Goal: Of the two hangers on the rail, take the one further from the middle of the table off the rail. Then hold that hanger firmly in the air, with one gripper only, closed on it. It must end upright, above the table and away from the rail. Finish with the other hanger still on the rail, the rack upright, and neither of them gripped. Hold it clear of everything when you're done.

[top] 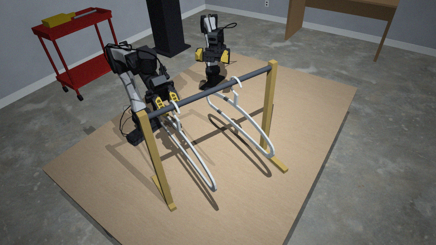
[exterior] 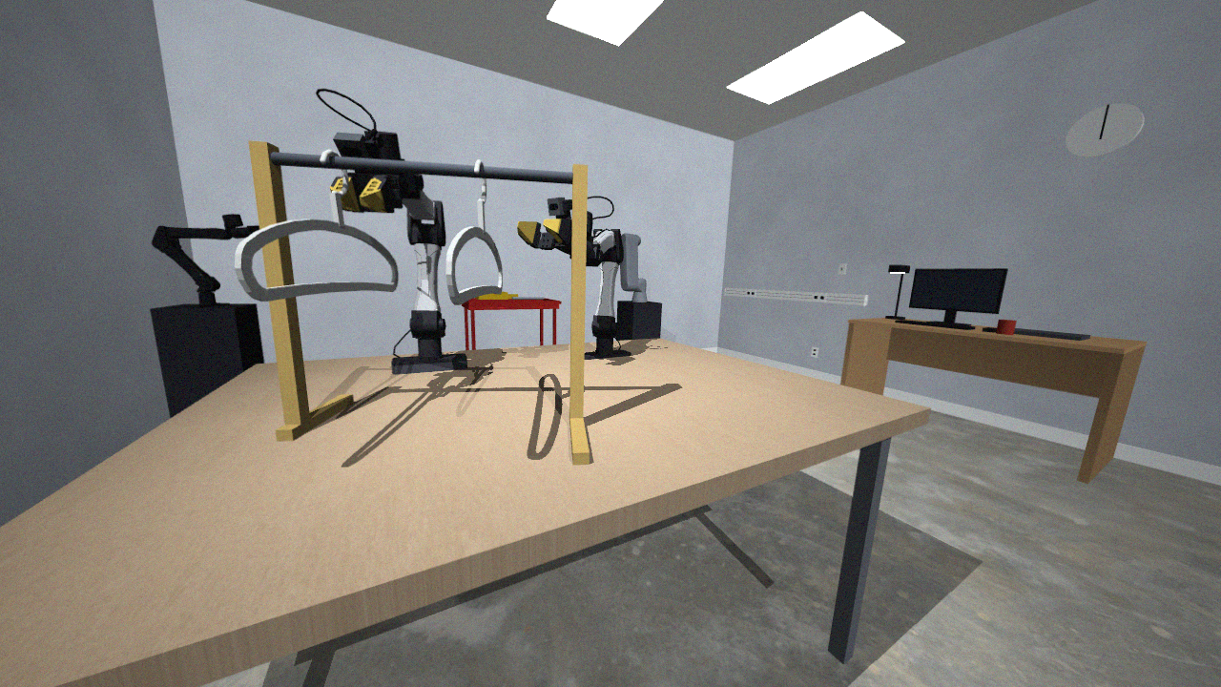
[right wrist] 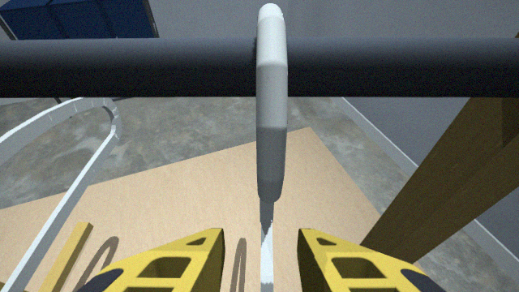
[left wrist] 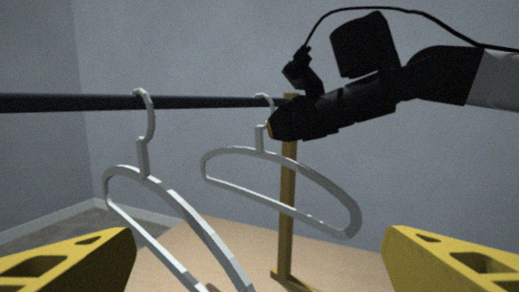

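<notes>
Partly open, the right tool [top: 167, 100] [exterior: 358, 195] [left wrist: 273, 130] [right wrist: 260, 239] nears the outer hanger [top: 178, 125] [exterior: 337, 207] [left wrist: 259, 138] [right wrist: 272, 97] on the rail [top: 201, 95] [exterior: 444, 169] [left wrist: 203, 101] [right wrist: 122, 66]; only its wrist view shows room either side. The left tool [top: 212, 55] [exterior: 541, 230] [left wrist: 259, 238] gapes, unladen.

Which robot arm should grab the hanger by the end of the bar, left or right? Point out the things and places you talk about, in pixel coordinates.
The right one, I think. Its hand [top: 166, 101] [exterior: 357, 191] [right wrist: 261, 231] has its fingers on both sides of that hanger [top: 198, 155] [exterior: 317, 223] [left wrist: 237, 148] [right wrist: 272, 97]. The left hand [top: 212, 55] [exterior: 540, 229] is farther away.
</notes>
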Tool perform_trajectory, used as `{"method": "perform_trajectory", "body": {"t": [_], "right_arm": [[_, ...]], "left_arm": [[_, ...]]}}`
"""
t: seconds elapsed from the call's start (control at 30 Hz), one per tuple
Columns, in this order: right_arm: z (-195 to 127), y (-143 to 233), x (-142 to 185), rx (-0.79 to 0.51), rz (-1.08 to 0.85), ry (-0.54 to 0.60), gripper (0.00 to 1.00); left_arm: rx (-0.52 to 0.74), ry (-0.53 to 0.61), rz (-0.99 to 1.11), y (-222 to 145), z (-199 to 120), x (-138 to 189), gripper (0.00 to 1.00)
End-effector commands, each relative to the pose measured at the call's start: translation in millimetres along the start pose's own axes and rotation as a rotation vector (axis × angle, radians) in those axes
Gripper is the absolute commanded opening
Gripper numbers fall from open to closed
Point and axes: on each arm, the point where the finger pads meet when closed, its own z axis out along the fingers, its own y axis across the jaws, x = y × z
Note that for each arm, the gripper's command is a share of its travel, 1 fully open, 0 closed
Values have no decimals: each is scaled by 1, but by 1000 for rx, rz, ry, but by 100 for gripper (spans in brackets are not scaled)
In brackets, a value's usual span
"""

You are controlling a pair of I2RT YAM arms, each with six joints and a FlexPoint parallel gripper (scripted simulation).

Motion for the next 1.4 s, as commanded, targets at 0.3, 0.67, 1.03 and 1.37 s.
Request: {"method": "perform_trajectory", "body": {"t": [0.3,0.67,1.03,1.37], "right_arm": [[9,-5,-13,5,-1,-22,32],[24,-5,-15,5,-4,-30,32],[39,-5,-12,4,-6,-18,26],[50,-5,-12,4,-6,-17,23]], "left_arm": [[16,-97,21,-3,2,-37,100],[16,-97,21,-3,2,-37,100],[16,-98,22,-3,2,-37,100],[16,-98,22,-3,2,-37,100]]}}
